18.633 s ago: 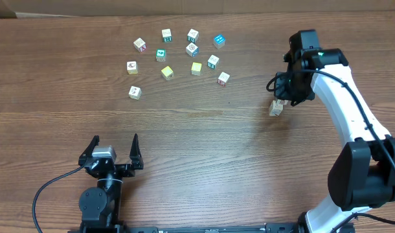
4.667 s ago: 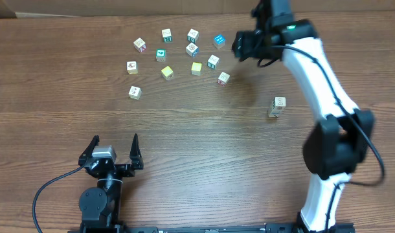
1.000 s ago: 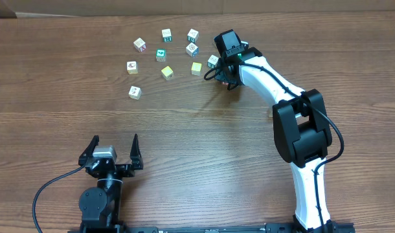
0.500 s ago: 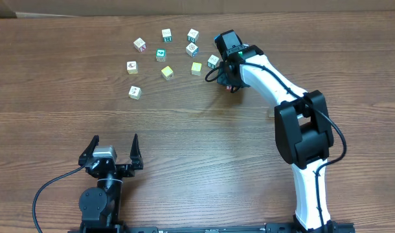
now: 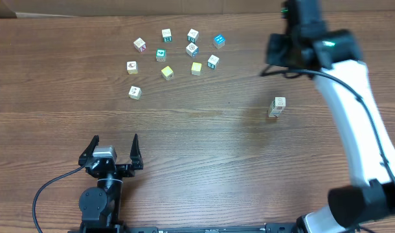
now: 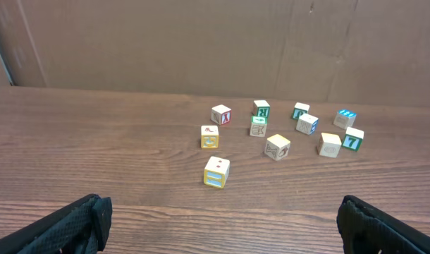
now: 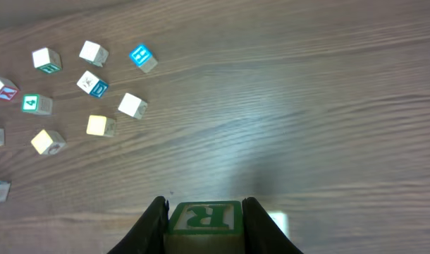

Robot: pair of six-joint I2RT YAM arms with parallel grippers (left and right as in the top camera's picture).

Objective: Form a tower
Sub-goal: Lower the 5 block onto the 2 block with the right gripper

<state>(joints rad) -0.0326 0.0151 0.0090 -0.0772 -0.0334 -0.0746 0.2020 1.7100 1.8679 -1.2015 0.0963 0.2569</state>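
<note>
The R cube [image 7: 204, 217] has a pale letter on a green face; the table [image 7: 328, 106] is brown woodgrain.

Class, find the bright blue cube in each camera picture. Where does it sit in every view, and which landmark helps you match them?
Overhead: the blue cube is at the top, right of centre, at the cluster's right end.
Left wrist: the blue cube is right of centre, at the cluster's far right.
Right wrist: the blue cube is upper left, at the cluster's right end.
Shared landmark: the green-topped cube, to its left in all three.
</note>
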